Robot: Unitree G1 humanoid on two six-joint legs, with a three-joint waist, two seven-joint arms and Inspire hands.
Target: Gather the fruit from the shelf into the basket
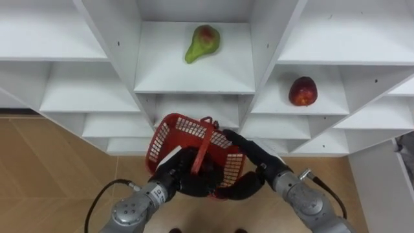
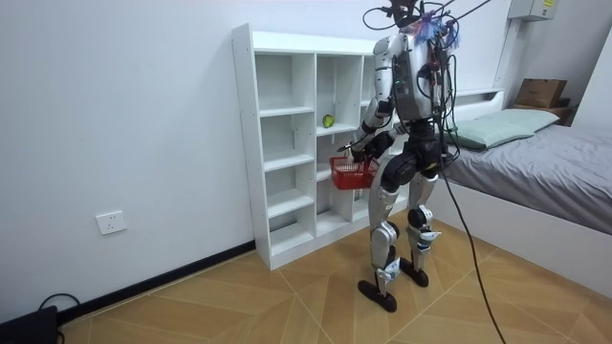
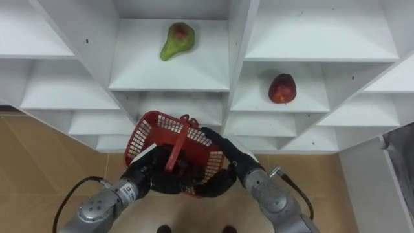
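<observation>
So, we've got our left hand (image 1: 180, 178) gripping the red basket (image 1: 169, 133); pear (image 1: 202, 43) and apple (image 1: 303, 91) sit on separate closet shelves (image 1: 187, 81).

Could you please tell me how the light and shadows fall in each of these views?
Left eye view: soft, even light, no glare, only faint shadows beside the pear and apple; right eye view: likewise, the basket evenly lit; room view: the shelf unit compartments look greyer inside than its front edges.
</observation>
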